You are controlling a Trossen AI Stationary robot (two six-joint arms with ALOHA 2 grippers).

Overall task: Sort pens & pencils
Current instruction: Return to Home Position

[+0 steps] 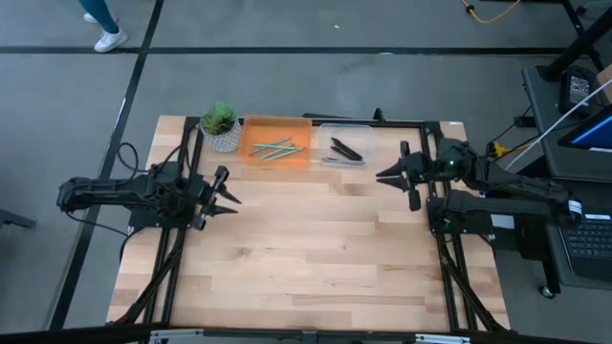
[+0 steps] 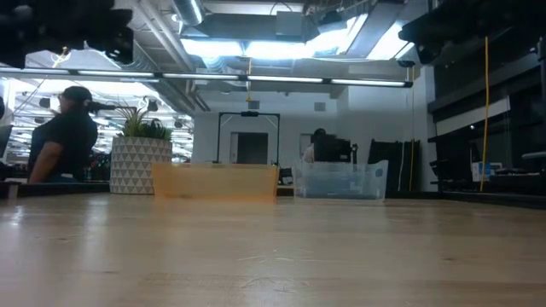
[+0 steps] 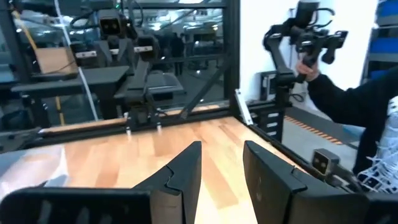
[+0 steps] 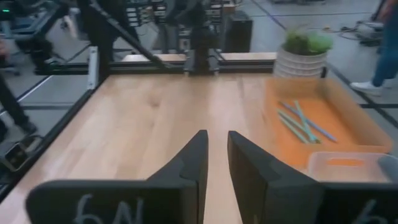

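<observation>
Several light blue-grey sticks (image 1: 275, 148) lie flat in the orange tray (image 1: 251, 156) near the table's far edge; the right wrist view shows them too (image 4: 301, 123). Dark sticks (image 1: 345, 149) lie in the clear bin (image 1: 327, 161) beside it. My left gripper (image 1: 232, 192) hovers open above the table's left part, well short of the trays, its fingers (image 3: 186, 174) level. My right gripper (image 1: 381, 176) hovers open above the right part, near the clear bin, fingers pointing left. Neither one touches anything.
A potted plant (image 1: 221, 125) in a white patterned pot stands left of the orange tray at the far edge. Bare wooden table top (image 1: 316, 258) spreads between and in front of the arms. A person (image 2: 60, 141) sits beyond the table in the low view.
</observation>
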